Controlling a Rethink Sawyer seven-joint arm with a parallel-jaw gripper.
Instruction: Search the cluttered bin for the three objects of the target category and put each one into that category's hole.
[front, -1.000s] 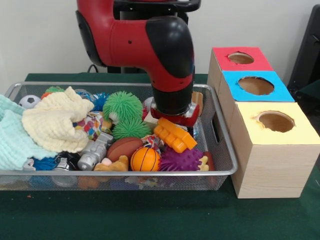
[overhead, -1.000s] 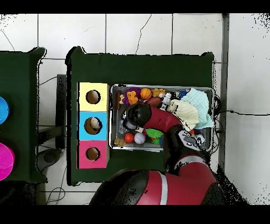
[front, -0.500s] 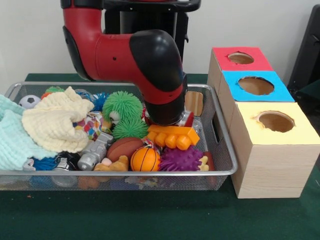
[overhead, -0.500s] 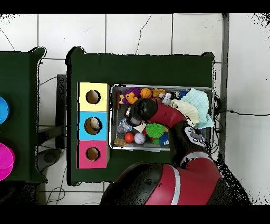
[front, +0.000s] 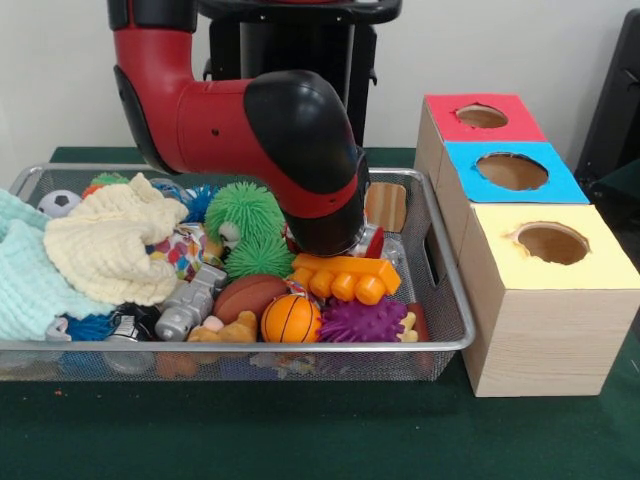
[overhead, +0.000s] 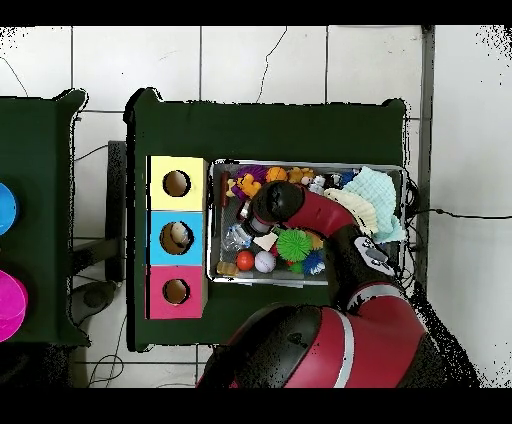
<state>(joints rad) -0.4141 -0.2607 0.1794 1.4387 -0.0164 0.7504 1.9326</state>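
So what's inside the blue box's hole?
In the overhead view a pale object lies inside the blue box; what it is can't be told. The front view shows only the hole's brown inner wall.

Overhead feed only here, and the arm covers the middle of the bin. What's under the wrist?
Observer: An orange toy block lies just below the arm's end, on top of the other toys.
Operator: Is anything gripped?
Observer: Can't tell. The black wrist is down at toy level beside the green fuzzy ball and hides the gripper from the front as well.
Operator: Any tall clutter on the cloth side?
Observer: Yes. The yellow cloth is heaped up well above the bin's rim.
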